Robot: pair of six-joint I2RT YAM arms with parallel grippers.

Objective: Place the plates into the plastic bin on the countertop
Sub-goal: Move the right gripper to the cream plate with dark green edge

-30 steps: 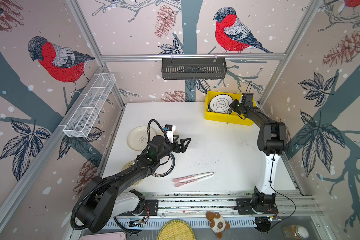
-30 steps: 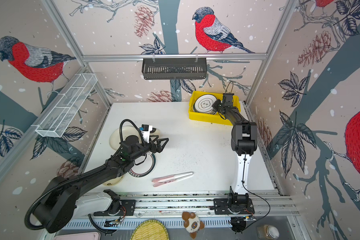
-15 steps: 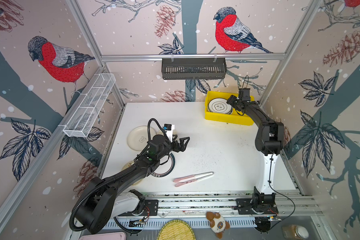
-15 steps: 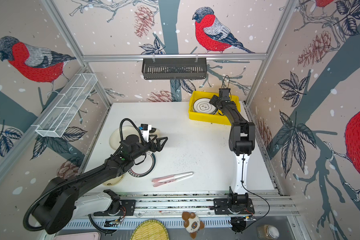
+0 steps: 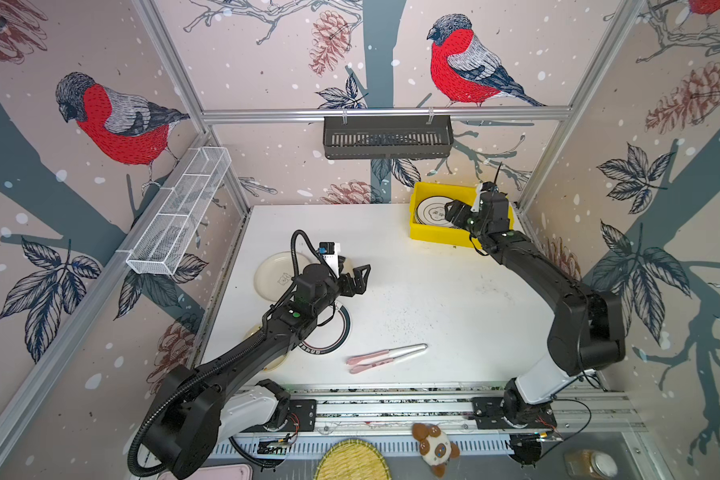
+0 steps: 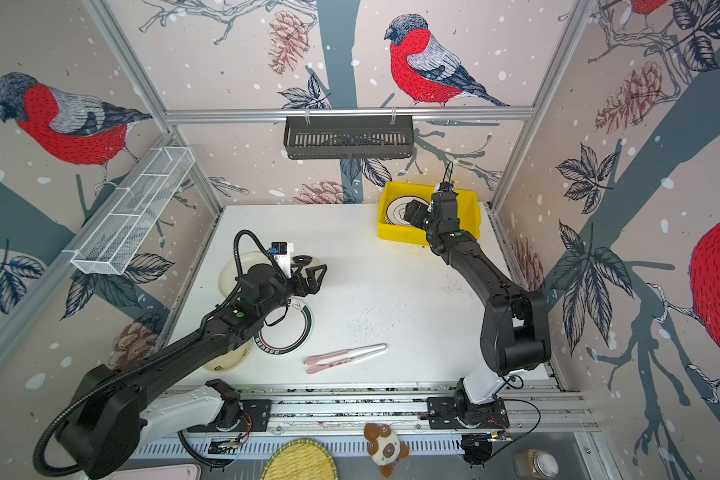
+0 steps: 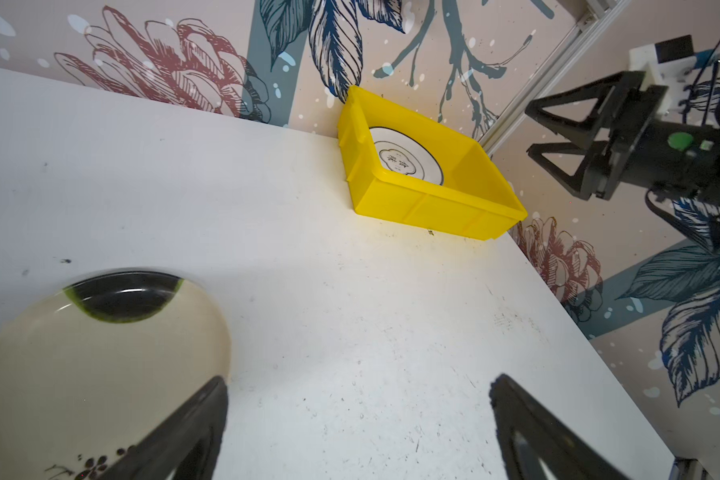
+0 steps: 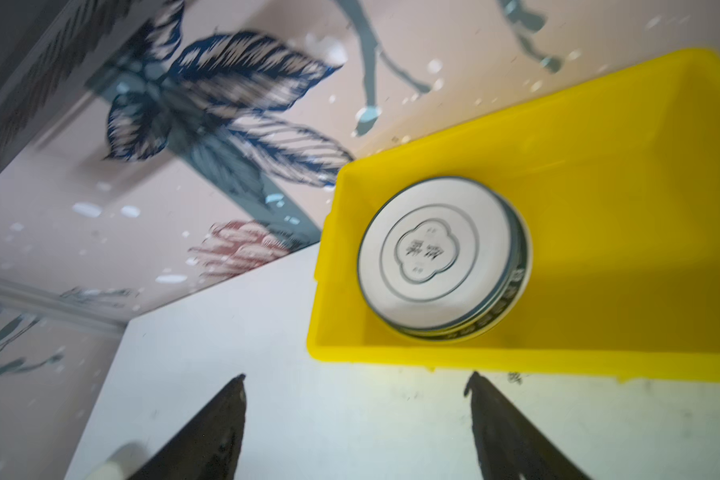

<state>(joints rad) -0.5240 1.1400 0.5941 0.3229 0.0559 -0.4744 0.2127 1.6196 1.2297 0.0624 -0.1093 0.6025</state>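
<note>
Since a second ago, the right end effector [image 8: 356,378] has released a white plate and drawn back from above the plastic bin [image 5: 437,239]. That plate was tilted in its grip then and now lies flat on the stack. The left arm has hardly shifted.

1. Surface [image 5: 433,299]: flat, white, matte, lightly speckled and scuffed.
2. Plastic bin: bright yellow moulded tub, rectangular, with smooth walls and a flared rim. It sits just ahead of and below the right end effector, well apart from the left one. It is set close to the back wall, probably so it stays put when plates drop in.
3. Plates in the bin [image 8: 433,249]: white, glazed and round, with thin dark rings and a lobed centre emblem. The top one rests on at least one plate with a lettered rim. The stack is kept to one side, seemingly leaving room for a second.
4. Cream plate [image 7: 80,374]: patterned, glossy, shallow. It lies just beside and partly under the left end effector [image 7: 360,379].
5. Green-rimmed plate [image 5: 333,332]: white, lying behind that end effector and partly under its arm.
6. Black patch [image 7: 121,299]: glossy, at the far edge of the cream plate.
7. Two slim pink-and-white utensils [image 5: 385,355]: well behind the left end effector.

End effectors: both have black, open triangular fingers. The right one is spread wide and holds nothing. The left is also spread and empty, hovering well above the table, likely lined up to pinch the cream plate's thin rim.
</note>
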